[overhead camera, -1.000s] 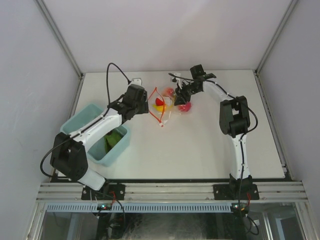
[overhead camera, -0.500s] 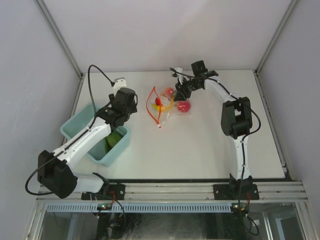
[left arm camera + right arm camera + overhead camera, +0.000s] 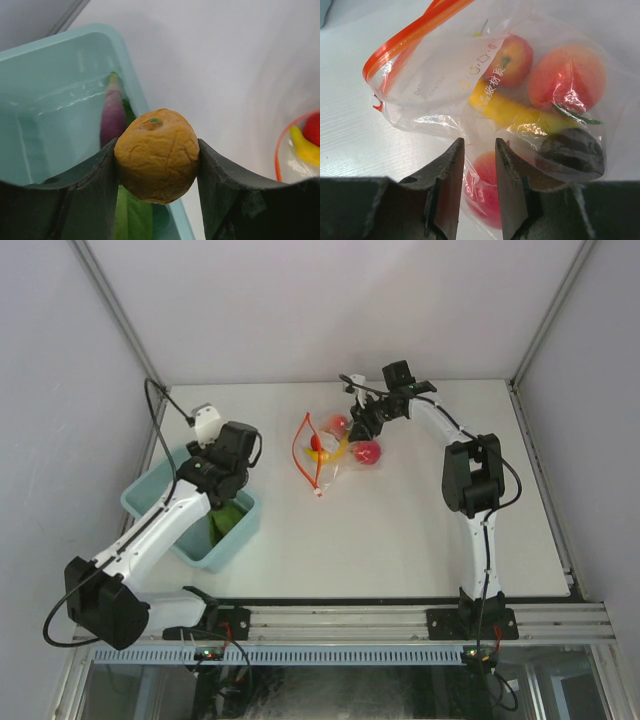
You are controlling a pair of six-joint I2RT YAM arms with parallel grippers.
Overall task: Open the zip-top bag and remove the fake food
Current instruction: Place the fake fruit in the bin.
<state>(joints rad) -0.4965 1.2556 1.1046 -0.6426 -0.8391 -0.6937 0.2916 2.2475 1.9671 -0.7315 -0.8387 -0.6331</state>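
The left gripper (image 3: pixel 157 172) is clamped on a wrinkled orange-yellow plastic fruit (image 3: pixel 156 147). It hangs just above the wall of the light blue rectangular plastic bin (image 3: pixel 60 65) that faces the bag. A purple piece (image 3: pixel 112 117) and a green piece (image 3: pixel 134 217) lie inside the bin. Let go here, I reckon the fruit could clip the rim and roll off across the white table (image 3: pixel 400 530).

Across from it, the right gripper (image 3: pixel 479 150) stands narrow, poised over the clear crinkly zip-top bag (image 3: pixel 440 85). The bag lies mid-table, well apart from the bin, its orange zip strip (image 3: pixel 410 37) gaping. 1 yellow banana (image 3: pixel 502 112) and 3 reddish fruits (image 3: pixel 567 75) show through the film. That thin pinch might slip, or a tug could spill them.
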